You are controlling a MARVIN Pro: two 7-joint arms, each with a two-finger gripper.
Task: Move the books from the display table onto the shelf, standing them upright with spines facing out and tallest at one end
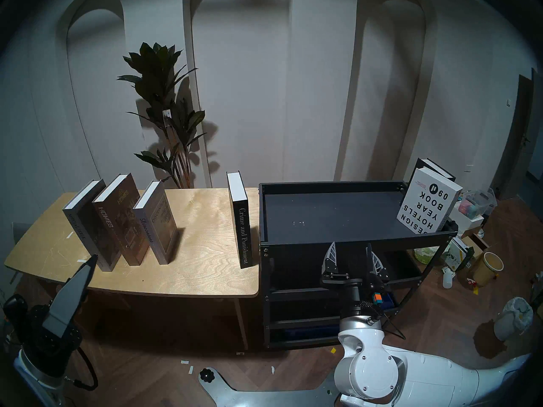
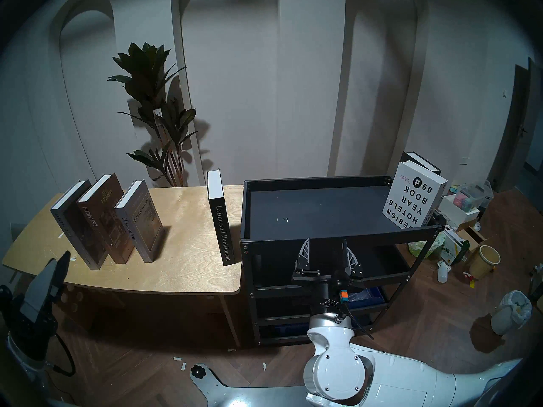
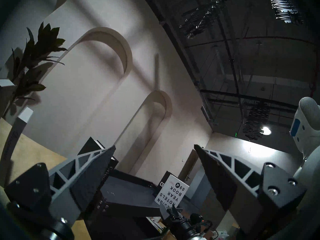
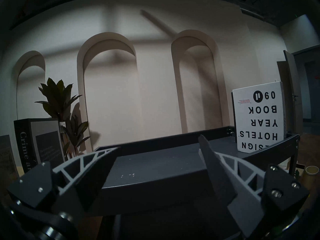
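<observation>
four big hardcovers stand upright on the wide light plywood counter [image 1: 188,268] with the curved front edge. at its left, packed close and leaning the same way, spines toward the camera: the grey "special issue" book [image 1: 83,218], the brown "homes" book [image 1: 117,218] and the grey "discontent" book [image 1: 155,221]. well apart from them, near the counter's right end just beside the rack, the black "crime and punishment" book [image 1: 241,221] stands alone, spine out, white page edges on top.

the black metal multi-tier shelf [image 1: 352,242] with the rimmed tray top sits against the counter's right end. at the tray's far right corner stands the white "design hotels yearbook 09" book [image 1: 427,203], cover facing the robot and its lettering upside down. right behind it, a black hardcover [image 1: 435,168] shows only its top edge; the left wrist view catches just "ce" on it. the rest of the tray is bare dark surface.

the right gripper [image 1: 351,250] hovers in front of the shelf's front rim, fingers spread wide, nothing between them; its wrist view looks over the tray between the two fingers. the left gripper [image 1: 92,258] is raised off the counter's front left edge, tip near the "special issue" book, fingers wide apart and holding nothing, as its wrist view shows.

a tall dark-leaved potted plant [image 1: 164,109] stands behind the counter against the arched white wall.
</observation>
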